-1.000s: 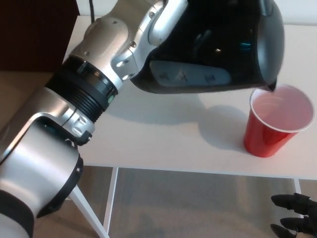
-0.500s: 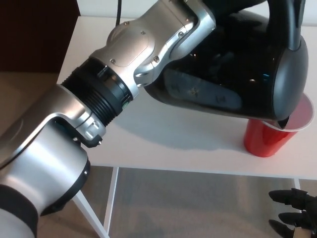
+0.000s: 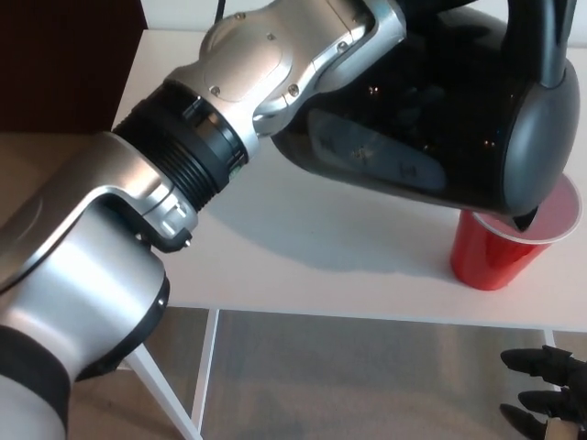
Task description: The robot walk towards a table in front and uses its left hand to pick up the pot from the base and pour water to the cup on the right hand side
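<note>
The black pot [image 3: 440, 119] is tilted steeply to the right, and its spout [image 3: 523, 221] dips over the rim of the red cup [image 3: 491, 258]. The cup stands upright on the white table [image 3: 303, 247] near its right front edge, with most of its mouth hidden behind the pot. My silver left arm [image 3: 229, 110] reaches from the lower left up to the pot. My left hand [image 3: 440, 11] is mostly out of sight at the top edge, shut on the pot. My right hand [image 3: 550, 396] hangs below the table's front edge at the bottom right, fingers apart, holding nothing.
The table's white leg [image 3: 170, 390] and frame show below the front edge over a grey-beige floor. A dark brown panel [image 3: 64, 64] stands at the upper left. A black cable [image 3: 218, 9] runs off the table's far side.
The pot has tipped further and dropped over the cup, now covering most of its mouth. My left forearm swung up and right with it. The right hand barely moved.
</note>
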Controlling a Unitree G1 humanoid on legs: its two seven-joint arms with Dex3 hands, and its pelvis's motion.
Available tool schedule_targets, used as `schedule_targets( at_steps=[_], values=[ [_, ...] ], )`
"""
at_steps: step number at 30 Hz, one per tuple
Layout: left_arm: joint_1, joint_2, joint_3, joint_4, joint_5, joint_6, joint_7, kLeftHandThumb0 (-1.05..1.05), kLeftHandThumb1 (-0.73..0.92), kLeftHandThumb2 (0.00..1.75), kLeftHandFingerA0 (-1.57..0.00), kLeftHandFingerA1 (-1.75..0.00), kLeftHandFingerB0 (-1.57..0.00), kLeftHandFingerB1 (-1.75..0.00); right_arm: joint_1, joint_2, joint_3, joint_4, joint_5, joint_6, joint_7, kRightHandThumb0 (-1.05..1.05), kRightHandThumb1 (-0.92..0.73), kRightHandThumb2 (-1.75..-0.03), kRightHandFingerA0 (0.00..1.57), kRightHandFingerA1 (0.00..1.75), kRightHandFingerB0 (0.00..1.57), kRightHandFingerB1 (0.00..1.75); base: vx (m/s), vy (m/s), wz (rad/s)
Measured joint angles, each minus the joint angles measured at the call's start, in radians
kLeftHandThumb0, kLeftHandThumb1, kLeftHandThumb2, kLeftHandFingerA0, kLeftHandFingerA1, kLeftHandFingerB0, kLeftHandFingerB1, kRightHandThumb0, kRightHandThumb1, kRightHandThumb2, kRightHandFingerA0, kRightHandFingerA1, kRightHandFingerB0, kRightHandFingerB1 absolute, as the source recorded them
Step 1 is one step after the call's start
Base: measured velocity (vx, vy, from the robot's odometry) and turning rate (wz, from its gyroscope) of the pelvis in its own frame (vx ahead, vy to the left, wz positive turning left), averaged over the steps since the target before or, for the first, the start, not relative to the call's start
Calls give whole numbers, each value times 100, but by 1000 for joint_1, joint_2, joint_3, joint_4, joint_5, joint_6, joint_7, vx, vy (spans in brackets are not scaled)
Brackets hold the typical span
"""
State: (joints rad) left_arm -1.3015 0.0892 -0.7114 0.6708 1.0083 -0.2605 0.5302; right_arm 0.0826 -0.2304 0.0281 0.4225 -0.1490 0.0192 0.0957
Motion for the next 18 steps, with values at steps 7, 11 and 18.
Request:
schedule_targets(
  at_steps=[7,11,18],
  values=[
    [-47,1,14,41,10,-10,21,-44,38,75,-103,-123,-89,-68,-5,0,1,-2,-1,5,0,-24,-58,-57,50,47,49,40,0,0,0],
    [-82,-1,16,78,24,-10,59,-37,48,56,-96,-136,-97,-56,-7,1,1,-2,0,9,0,-23,-58,-57,50,49,49,40,0,0,0],
    [-121,-1,-30,137,76,-9,132,-39,53,56,-99,-118,-96,-54,-7,1,3,-1,-1,9,0,-25,-57,-57,47,42,49,39,0,0,0]
  ],
)
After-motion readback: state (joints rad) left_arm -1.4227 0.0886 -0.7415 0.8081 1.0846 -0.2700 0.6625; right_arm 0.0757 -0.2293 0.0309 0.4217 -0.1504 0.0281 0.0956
